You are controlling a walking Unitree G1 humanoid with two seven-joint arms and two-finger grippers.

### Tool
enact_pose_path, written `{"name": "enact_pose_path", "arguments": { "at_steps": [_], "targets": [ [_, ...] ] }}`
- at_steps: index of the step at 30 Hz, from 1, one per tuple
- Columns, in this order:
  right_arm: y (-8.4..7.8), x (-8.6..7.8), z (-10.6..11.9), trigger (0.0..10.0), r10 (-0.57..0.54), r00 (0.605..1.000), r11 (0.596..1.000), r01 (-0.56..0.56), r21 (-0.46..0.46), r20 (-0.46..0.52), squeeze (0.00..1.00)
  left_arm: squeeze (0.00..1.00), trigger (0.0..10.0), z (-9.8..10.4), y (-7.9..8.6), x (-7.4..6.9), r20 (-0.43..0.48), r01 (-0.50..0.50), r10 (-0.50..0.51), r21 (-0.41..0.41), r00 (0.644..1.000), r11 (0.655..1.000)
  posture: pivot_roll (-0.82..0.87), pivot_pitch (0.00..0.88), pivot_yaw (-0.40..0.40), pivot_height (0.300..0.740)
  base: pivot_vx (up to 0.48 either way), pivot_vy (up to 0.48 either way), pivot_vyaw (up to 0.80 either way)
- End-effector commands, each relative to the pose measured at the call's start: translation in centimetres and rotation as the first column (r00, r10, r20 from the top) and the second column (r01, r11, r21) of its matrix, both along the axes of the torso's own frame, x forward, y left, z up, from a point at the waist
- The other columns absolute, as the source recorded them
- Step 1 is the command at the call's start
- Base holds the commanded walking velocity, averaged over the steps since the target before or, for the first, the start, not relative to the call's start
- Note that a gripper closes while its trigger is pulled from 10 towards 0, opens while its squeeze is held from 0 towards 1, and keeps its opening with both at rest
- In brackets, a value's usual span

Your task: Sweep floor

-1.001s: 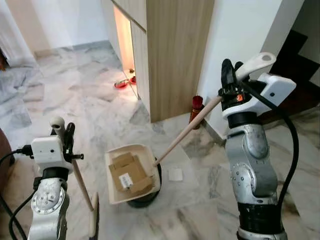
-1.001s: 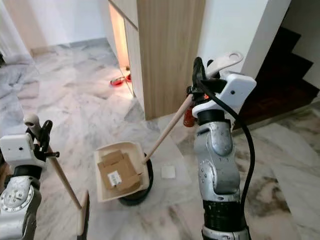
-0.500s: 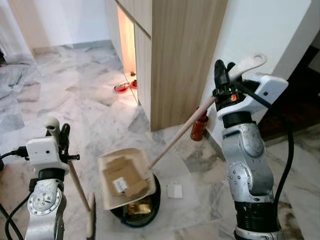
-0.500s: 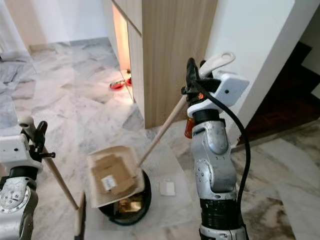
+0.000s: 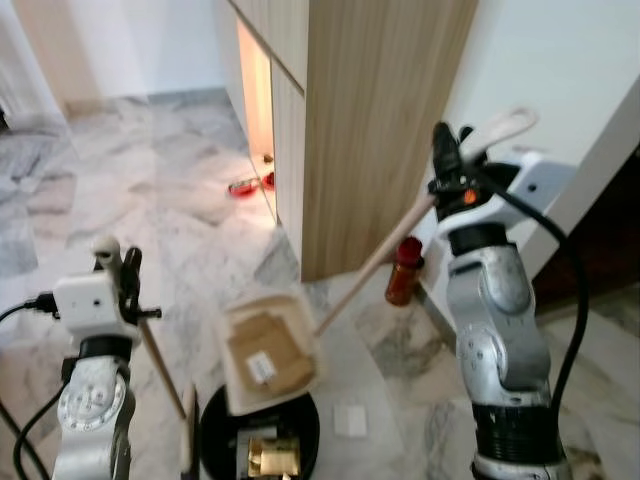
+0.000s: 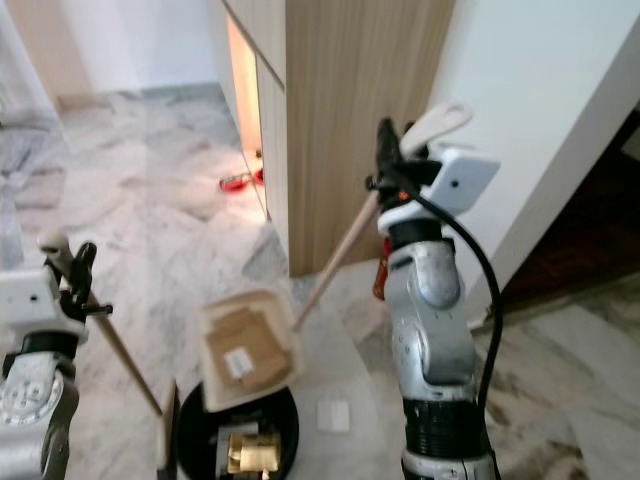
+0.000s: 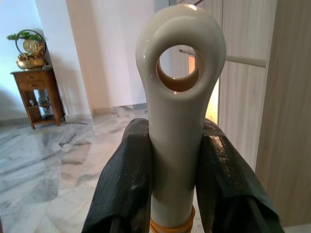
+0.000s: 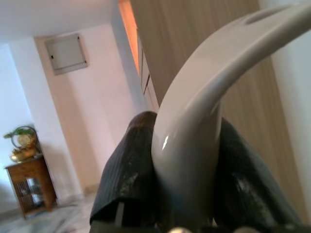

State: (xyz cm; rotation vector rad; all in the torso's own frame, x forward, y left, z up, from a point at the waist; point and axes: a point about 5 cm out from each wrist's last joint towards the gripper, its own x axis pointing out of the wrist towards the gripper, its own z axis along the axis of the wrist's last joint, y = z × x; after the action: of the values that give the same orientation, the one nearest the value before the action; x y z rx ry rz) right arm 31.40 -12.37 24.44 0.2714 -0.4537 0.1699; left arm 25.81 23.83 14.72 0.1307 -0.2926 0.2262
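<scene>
Right gripper point(image 5: 447, 165) clamps the dustpan point(image 5: 268, 350) handle, left gripper point(image 5: 118, 275) the broom point(image 5: 160, 360). Tilted pan's cardboard point(image 5: 272, 352), lower centre, may miss the bin point(image 5: 258, 448).

Broom head point(image 5: 187, 448) cut off at the bottom edge; black bin point(image 5: 258, 445) partly behind the dustpan point(image 5: 270, 350)

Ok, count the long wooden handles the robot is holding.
2. The broom handle stands near-upright in the left hand, on the robot's left. The dustpan handle slants down from the right hand to the dustpan over the black bin.
</scene>
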Motion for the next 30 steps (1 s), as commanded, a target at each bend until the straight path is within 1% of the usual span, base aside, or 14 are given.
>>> {"name": "enact_pose_path", "arguments": {
  "at_steps": [1, 6, 7, 8, 10, 14, 18, 20, 22, 24, 26, 28, 29, 30],
  "targets": [
    [-0.5, -0.7, 1.6, 10.0, -0.009, 0.997, 1.0, 0.009, -0.007, 0.082, 0.0, 0.0, 10.0, 0.9, -0.7, 0.0, 0.045, 0.028, -0.029, 0.017, 0.999, 0.999, 0.1, 0.0, 0.019, 0.74, 0.0, 0.0, 0.0],
    [0.0, -0.9, 2.0, 10.0, 0.017, 0.994, 0.999, -0.013, -0.039, 0.109, 0.0, 0.0, 10.0, 0.8, -0.8, 0.0, 0.041, 0.034, -0.035, 0.021, 0.999, 0.999, 0.1, 0.0, 0.018, 0.74, 0.0, 0.0, 0.0],
    [0.1, -1.0, 2.1, 10.0, 0.026, 0.992, 0.998, -0.019, -0.061, 0.121, 0.0, 0.0, 10.0, 0.8, -0.8, 0.0, 0.041, 0.035, -0.036, 0.021, 0.999, 0.999, 0.1, 0.0, 0.018, 0.74, 0.0, 0.0, 0.0],
    [0.8, -1.3, 2.3, 10.0, 0.055, 0.987, 0.993, -0.039, -0.112, 0.148, 0.0, 0.0, 10.0, 0.8, -0.8, 0.1, 0.041, 0.036, -0.037, 0.021, 0.998, 0.999, 0.1, 0.0, 0.018, 0.74, 0.0, 0.0, 0.0],
    [1.5, -1.6, 2.3, 10.0, 0.086, 0.984, 0.987, -0.063, -0.147, 0.157, 0.0, 0.0, 10.0, 0.8, -0.8, 0.1, 0.041, 0.036, -0.037, 0.02, 0.998, 0.999, 0.1, 0.0, 0.018, 0.74, 0.0, 0.0, 0.0],
    [2.7, -2.4, 2.2, 10.0, 0.137, 0.976, 0.981, -0.11, -0.16, 0.168, 0.0, 0.0, 10.0, 0.8, -0.9, 0.1, 0.043, 0.04, -0.041, 0.022, 0.998, 0.999, 0.11, 0.0, 0.018, 0.74, 0.0, 0.0, 0.0],
    [3.8, -3.0, 2.5, 10.0, 0.167, 0.965, 0.972, -0.126, -0.2, 0.204, 0.0, 0.0, 10.0, 0.8, -1.2, 0.1, 0.041, 0.049, -0.05, 0.021, 0.998, 0.999, 0.1, 0.004, 0.023, 0.74, 0.0, 0.0, 0.0],
    [4.0, -3.1, 2.7, 10.0, 0.17, 0.962, 0.969, -0.125, -0.212, 0.212, 0.0, 0.0, 10.0, 0.8, -1.2, 0.2, 0.039, 0.051, -0.052, 0.022, 0.998, 0.998, 0.1, 0.007, 0.025, 0.74, 0.0, 0.0, 0.0],
    [4.7, -3.3, 2.9, 10.0, 0.181, 0.958, 0.969, -0.136, -0.207, 0.221, 0.0, 0.0, 10.0, 0.8, -1.2, 0.2, 0.039, 0.054, -0.055, 0.023, 0.998, 0.998, 0.1, 0.01, 0.025, 0.74, 0.0, 0.0, 0.0],
    [5.6, -3.9, 3.1, 10.0, 0.212, 0.948, 0.965, -0.165, -0.204, 0.237, 0.0, 0.0, 10.0, 0.8, -1.2, 0.3, 0.039, 0.054, -0.055, 0.026, 0.998, 0.998, 0.1, 0.016, 0.024, 0.74, 0.0, 0.0, 0.0],
    [5.8, -4.0, 3.2, 10.0, 0.217, 0.946, 0.964, -0.169, -0.207, 0.24, 0.0, 0.0, 10.0, 0.9, -1.2, 0.3, 0.039, 0.054, -0.055, 0.027, 0.998, 0.998, 0.1, 0.018, 0.024, 0.74, 0.0, 0.0, 0.0],
    [6.4, -4.7, 3.3, 10.0, 0.241, 0.933, 0.953, -0.175, -0.249, 0.267, 0.0, 0.0, 10.0, 0.9, -1.3, 0.3, 0.04, 0.052, -0.053, 0.026, 0.998, 0.998, 0.1, 0.023, 0.023, 0.74, 0.0, 0.0, 0.0],
    [7.1, -5.4, 3.5, 10.0, 0.267, 0.916, 0.938, -0.176, -0.298, 0.301, 0.0, 0.0, 10.0, 0.8, -1.3, 0.3, 0.039, 0.052, -0.053, 0.027, 0.998, 0.998, 0.1, 0.026, 0.022, 0.74, 0.0, 0.0, 0.0],
    [7.2, -5.5, 3.5, 10.0, 0.272, 0.912, 0.935, -0.175, -0.307, 0.307, 0.0, 0.0, 10.0, 0.8, -1.3, 0.3, 0.039, 0.053, -0.054, 0.027, 0.998, 0.998, 0.1, 0.026, 0.022, 0.74, 0.0, 0.0, 0.0]
  ]
}}
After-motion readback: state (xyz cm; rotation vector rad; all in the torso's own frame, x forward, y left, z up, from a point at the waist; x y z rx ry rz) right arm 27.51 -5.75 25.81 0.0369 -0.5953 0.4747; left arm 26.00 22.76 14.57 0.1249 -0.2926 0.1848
